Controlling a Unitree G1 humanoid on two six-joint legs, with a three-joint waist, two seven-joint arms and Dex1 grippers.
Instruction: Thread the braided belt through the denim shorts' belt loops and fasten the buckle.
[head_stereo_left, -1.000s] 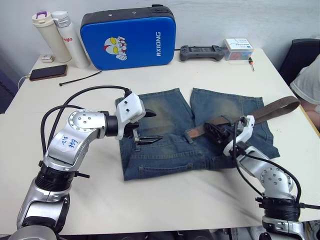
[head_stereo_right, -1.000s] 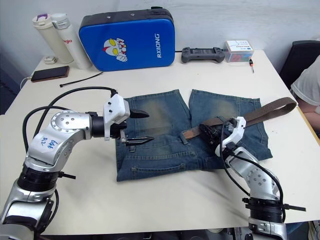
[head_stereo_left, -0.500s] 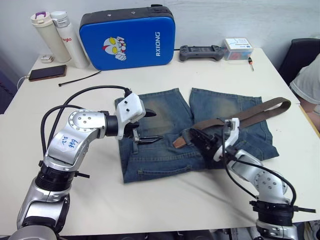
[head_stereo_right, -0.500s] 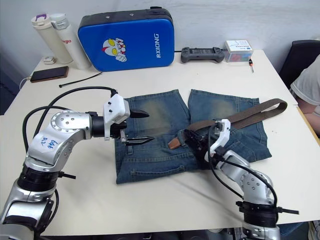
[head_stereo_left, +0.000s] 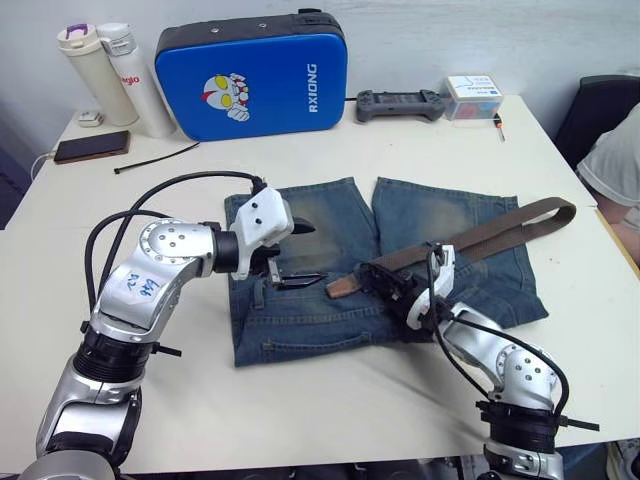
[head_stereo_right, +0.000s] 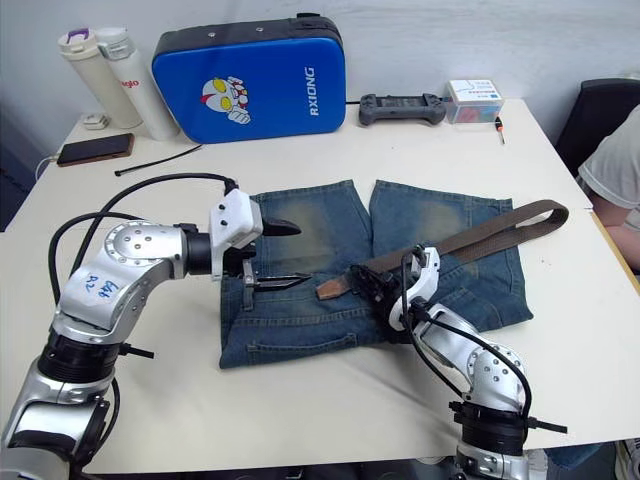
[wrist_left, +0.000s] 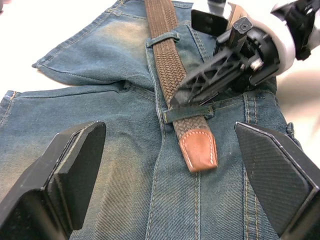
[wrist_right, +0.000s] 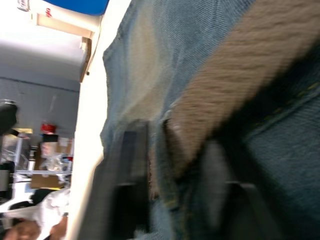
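With our right gripper opening at the braided belt on the denim shorts, tan tip just past a belt loop, our spread left gripper should probably take that tip and draw it flat.

Braided belt through denim shorts' loops

The white table carries denim shorts, blue case, bottles, phone.

Silver jointed arms carry looping black cables, white wrist housings, black two-fingered grippers; a blue-scribbled sticker marks one.
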